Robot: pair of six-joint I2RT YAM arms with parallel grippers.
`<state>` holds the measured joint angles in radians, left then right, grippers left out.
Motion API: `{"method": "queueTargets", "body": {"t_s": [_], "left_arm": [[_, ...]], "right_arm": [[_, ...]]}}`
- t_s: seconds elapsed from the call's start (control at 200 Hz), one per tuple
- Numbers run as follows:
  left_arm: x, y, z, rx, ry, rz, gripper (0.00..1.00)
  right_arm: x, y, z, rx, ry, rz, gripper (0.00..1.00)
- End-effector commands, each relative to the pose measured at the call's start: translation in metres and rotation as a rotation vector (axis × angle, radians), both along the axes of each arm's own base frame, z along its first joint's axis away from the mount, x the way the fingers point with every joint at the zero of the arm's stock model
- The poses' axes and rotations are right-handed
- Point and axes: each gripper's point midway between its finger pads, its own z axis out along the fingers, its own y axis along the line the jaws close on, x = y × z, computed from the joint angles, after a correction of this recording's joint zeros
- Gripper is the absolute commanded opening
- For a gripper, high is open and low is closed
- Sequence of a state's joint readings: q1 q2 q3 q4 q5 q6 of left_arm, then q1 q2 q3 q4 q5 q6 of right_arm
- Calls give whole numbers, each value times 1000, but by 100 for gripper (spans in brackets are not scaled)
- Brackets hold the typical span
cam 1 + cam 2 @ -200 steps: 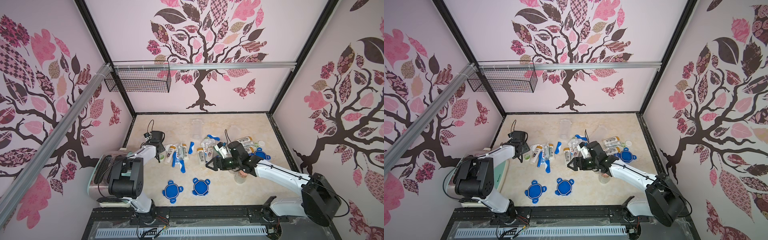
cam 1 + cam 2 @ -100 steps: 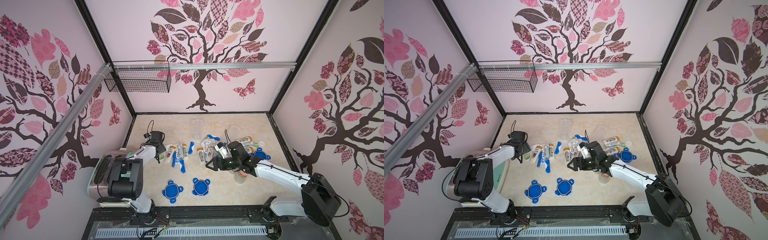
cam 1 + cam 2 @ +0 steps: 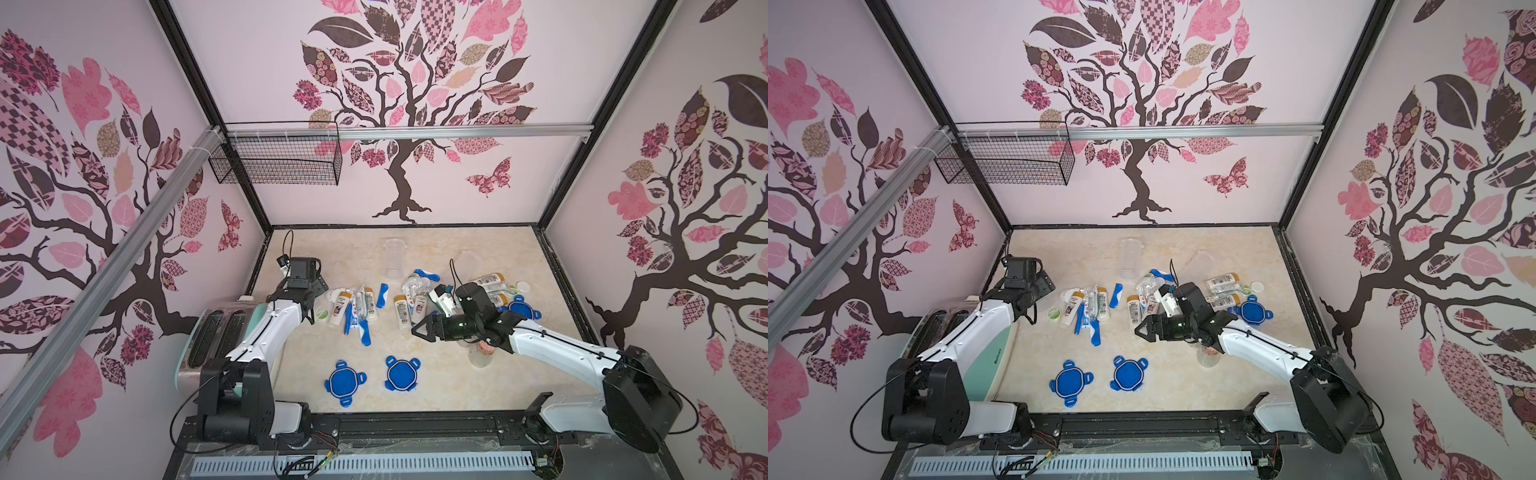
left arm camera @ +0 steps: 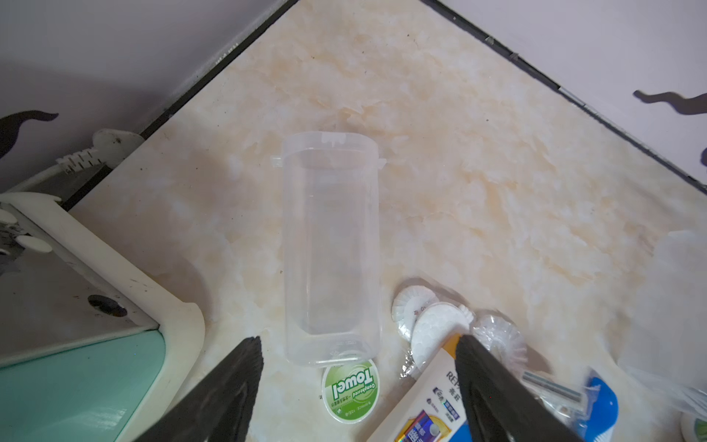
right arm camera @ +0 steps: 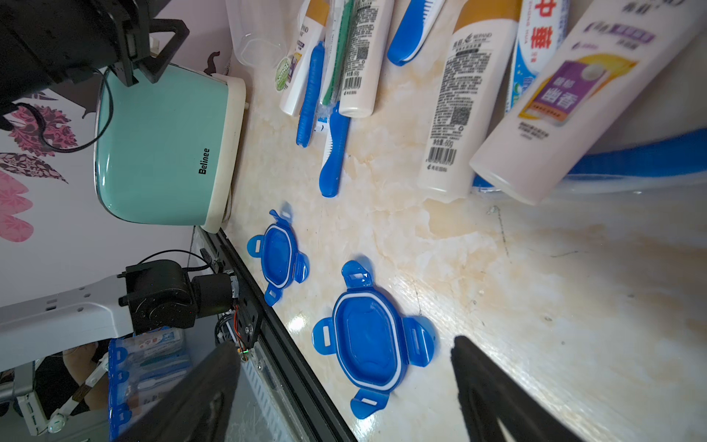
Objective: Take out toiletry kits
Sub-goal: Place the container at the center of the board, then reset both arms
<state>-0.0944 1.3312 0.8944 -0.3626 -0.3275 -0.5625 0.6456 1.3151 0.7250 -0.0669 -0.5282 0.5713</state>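
The toiletry kits lie scattered across the middle of the table: white bottles with tan caps (image 3: pixel 338 309), a blue toothbrush (image 3: pixel 365 332), a second cluster of tubes (image 3: pixel 402 313) and more bottles (image 3: pixel 490 279) further right. My left gripper (image 4: pixel 357 340) hangs open over the base of an empty clear jar (image 4: pixel 331 245) lying on its side. A green towel disc (image 4: pixel 350 388) and small round white tubs (image 4: pixel 436 325) lie next to it. My right gripper (image 5: pixel 344 342) is open and empty above a blue lid (image 5: pixel 367 336), with bottles (image 5: pixel 455 95) just beyond. In a top view it (image 3: pixel 417 330) points left.
A mint toaster (image 3: pixel 216 332) stands at the left edge beside my left arm. Two blue lids (image 3: pixel 345 382) lie near the front and a third (image 3: pixel 519 309) at right. Another clear jar (image 3: pixel 392 257) lies at the back. A cork-stoppered bottle (image 3: pixel 482 351) stands under my right arm.
The left gripper's jaws have spread a little wider. The left gripper has risen, the right arm stays where it was and nothing on the table has shifted.
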Motion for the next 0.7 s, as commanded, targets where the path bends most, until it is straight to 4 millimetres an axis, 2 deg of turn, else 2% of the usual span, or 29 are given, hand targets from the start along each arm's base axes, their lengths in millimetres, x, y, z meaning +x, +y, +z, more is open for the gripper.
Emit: {"method": "queueTargets", "body": {"t_s": [0.0, 0.16, 0.36, 0.56, 0.695], "left_arm": [[2, -20, 21, 30, -83, -103, 83], [1, -57, 36, 61, -213, -265, 83], [-5, -97, 48, 123, -321, -432, 83], [-18, -97, 47, 136, -345, -436, 82], [-27, -70, 44, 213, -295, -304, 80]], "right_arm": [[7, -3, 12, -10, -52, -13, 89], [12, -3, 21, -11, -97, -23, 90], [26, -2, 51, 0, -185, -49, 90], [39, -8, 72, -4, -307, -93, 91], [53, -17, 103, -3, -491, -142, 99]]}}
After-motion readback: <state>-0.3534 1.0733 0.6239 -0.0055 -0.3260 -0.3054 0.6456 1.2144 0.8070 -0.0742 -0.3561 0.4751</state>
